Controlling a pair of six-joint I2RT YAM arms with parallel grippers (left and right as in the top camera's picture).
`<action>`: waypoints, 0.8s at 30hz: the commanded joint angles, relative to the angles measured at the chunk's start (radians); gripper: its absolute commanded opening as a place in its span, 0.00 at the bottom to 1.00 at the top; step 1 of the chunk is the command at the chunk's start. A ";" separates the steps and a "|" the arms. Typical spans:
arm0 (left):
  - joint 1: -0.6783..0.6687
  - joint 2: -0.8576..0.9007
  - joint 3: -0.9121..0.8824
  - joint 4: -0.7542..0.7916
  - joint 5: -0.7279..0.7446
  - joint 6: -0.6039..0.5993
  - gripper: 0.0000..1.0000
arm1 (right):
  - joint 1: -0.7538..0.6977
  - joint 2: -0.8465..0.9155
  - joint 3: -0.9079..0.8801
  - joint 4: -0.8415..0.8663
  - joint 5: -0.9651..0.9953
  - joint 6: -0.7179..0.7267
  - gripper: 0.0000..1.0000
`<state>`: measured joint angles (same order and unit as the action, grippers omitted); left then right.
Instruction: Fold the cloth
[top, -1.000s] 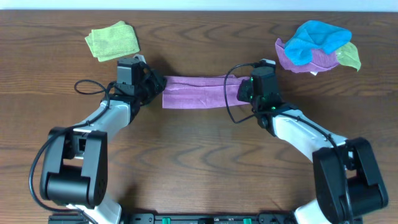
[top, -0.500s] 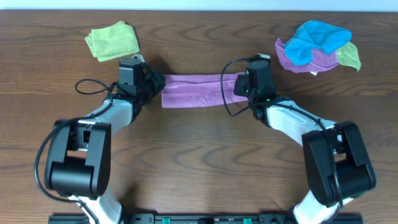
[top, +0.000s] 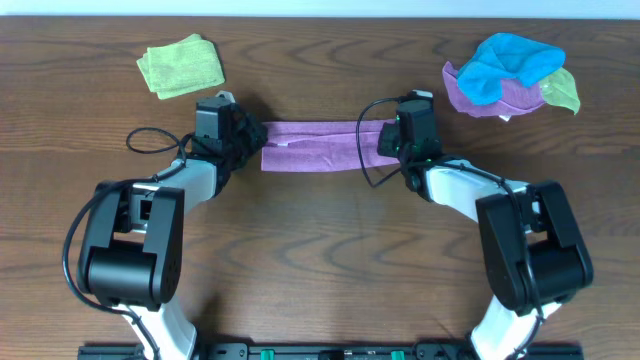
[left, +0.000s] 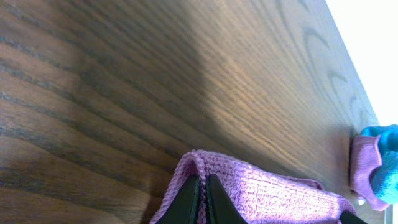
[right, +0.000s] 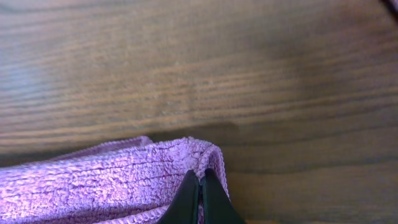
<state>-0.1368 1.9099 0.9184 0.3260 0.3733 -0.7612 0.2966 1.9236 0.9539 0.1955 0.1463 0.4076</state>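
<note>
The cloth (top: 315, 147) is a pinkish-purple towel stretched as a narrow folded strip across the table's middle, between the two arms. My left gripper (top: 250, 146) is shut on its left end; in the left wrist view the black fingertips (left: 200, 182) pinch the hem of the cloth (left: 267, 196). My right gripper (top: 385, 142) is shut on the right end; in the right wrist view its tips (right: 200, 177) clamp the rolled edge of the cloth (right: 93, 180).
A light-green folded cloth (top: 181, 66) lies at the back left. A heap of bright-blue, purple and green cloths (top: 510, 75) sits at the back right, its edge showing in the left wrist view as a blue and purple bundle (left: 373, 165). A black cable (top: 150, 140) loops by the left arm.
Both grippers have moved slightly down with the cloth ends held; the right arm's elbow has swung left. The strip lies in about the same place.
</note>
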 joint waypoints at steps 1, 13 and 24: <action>0.012 0.023 0.003 0.001 -0.059 0.021 0.06 | -0.028 0.014 0.014 -0.001 0.067 -0.021 0.01; 0.019 0.026 0.003 -0.007 -0.058 0.033 0.56 | -0.028 0.014 0.014 -0.043 0.063 -0.021 0.34; 0.089 -0.033 0.003 -0.056 0.056 0.101 0.77 | -0.027 -0.108 0.014 -0.188 0.090 -0.019 0.47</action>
<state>-0.0723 1.9091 0.9207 0.2897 0.3973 -0.6987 0.2733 1.8858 0.9546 0.0227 0.2111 0.3893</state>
